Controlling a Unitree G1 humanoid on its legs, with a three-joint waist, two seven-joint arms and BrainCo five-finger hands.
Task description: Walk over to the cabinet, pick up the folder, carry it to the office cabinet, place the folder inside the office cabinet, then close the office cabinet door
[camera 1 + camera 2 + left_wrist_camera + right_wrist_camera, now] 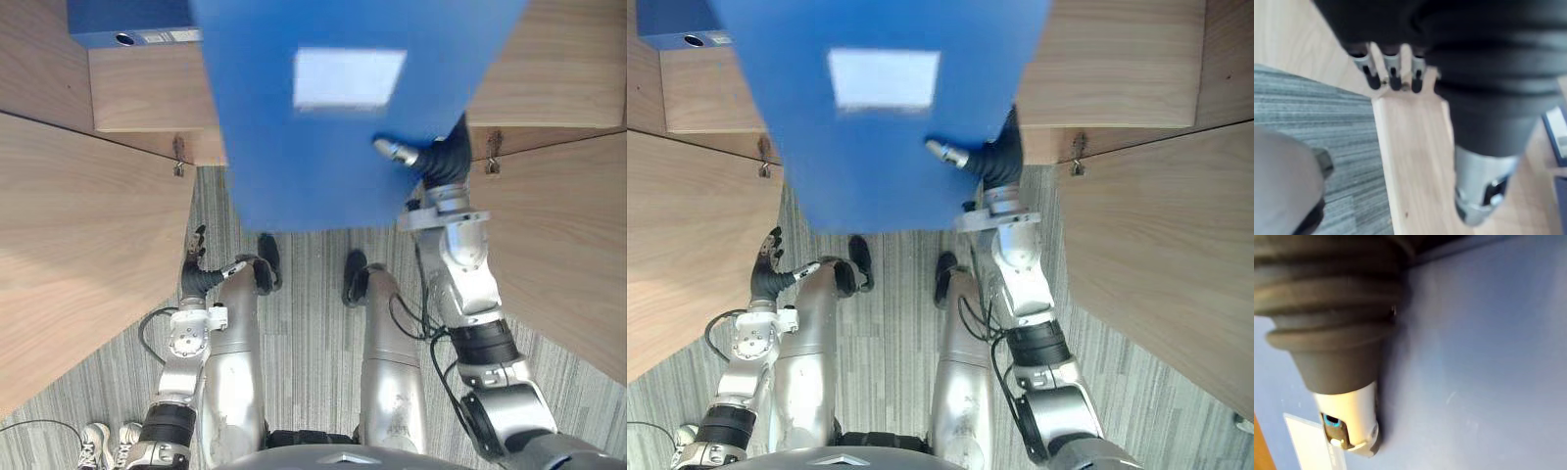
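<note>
The right hand [431, 162] is raised in front of the robot and grips the blue folder [294, 186] at its lower right edge. Its thumb [392, 150] lies across the folder's near face, and the fingers are hidden behind the folder. In the right wrist view the thumb [1349, 426] is pressed flat on the blue cover [1474, 357], so the hand is closed on the folder in a pinch. The folder rises up and to the left of this hand, held in the air before the open office cabinet, with a white label [348, 78] on its face above the thumb.

Beyond the hand is the cabinet's wooden shelf [147, 93]. A second blue binder [127, 24] lies on it, well to the left of the hand. The cabinet's two wooden doors stand open, the right door [568, 255] just outside the right hand and the left door [78, 245] on the far side.

The left hand [196, 257] hangs low by the robot's side, next to the left door, above the grey carpeted floor [313, 294]. Its fingers [1393, 73] are straight and relaxed and hold nothing.
</note>
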